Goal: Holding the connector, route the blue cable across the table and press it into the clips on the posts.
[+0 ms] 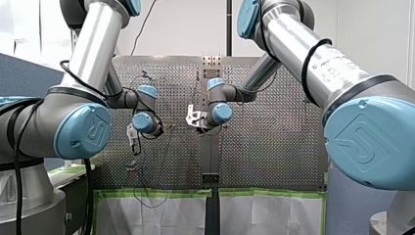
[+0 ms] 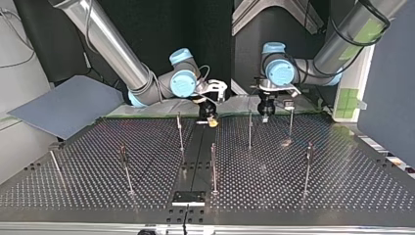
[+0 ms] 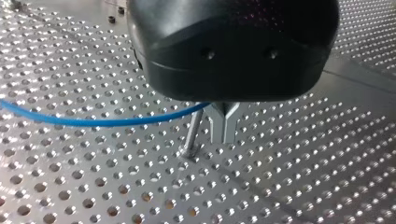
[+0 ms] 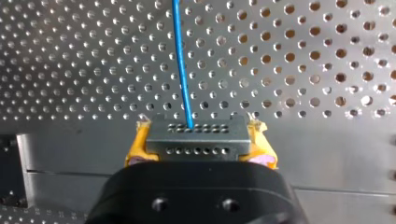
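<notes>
Here, closest to the robot's right wrist camera, the right gripper (image 4: 198, 142) has its yellow pads (image 4: 136, 148) clamped on the two sides of the grey connector (image 4: 196, 135). This flat grip likely keeps the block from twisting while the line is led out. The blue cable (image 4: 181, 65) leaves the connector's face and runs straight away over the perforated table (image 4: 303, 56).

Further along the cable, the left gripper (image 3: 224, 128) stands low over the table with its metal fingers (image 3: 229, 126) drawn narrow. The cable runs in to their root, so they seem to pinch it, though the gripper's black body hides the contact itself. A thin post (image 3: 192, 133) rises just beside those fingers. That suggests the left arm is placed there to steer the cable toward that post's clip, which is out of sight behind the body.

Farther out, in the top view, the other posts (image 2: 213, 166) stand well apart across the table, and no blue cable can be made out on any of them. By that, the routing looks to be near its start, with one end anchored at the connector and the other arm guiding.
</notes>
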`<action>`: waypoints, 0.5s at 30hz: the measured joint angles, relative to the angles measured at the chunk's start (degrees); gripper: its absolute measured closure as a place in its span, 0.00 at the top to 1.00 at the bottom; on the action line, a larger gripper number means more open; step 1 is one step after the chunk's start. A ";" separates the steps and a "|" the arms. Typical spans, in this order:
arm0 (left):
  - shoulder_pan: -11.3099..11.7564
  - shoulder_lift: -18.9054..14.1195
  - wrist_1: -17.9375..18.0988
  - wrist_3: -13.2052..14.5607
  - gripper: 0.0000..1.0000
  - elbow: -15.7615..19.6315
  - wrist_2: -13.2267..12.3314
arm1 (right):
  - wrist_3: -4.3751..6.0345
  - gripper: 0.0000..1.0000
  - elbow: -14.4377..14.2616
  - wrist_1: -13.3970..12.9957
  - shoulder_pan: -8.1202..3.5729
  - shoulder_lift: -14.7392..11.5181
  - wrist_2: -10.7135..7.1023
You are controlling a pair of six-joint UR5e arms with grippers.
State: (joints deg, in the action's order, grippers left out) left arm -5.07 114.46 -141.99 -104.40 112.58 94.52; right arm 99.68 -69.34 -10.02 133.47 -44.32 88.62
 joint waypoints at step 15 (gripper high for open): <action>1.96 0.34 0.25 -1.38 0.00 -4.91 -0.83 | -0.27 0.00 0.03 -1.72 -2.61 -0.01 -0.44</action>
State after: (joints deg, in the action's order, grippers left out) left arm -3.11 114.79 -141.75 -105.78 107.67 93.69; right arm 99.42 -69.31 -11.74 130.85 -44.33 88.18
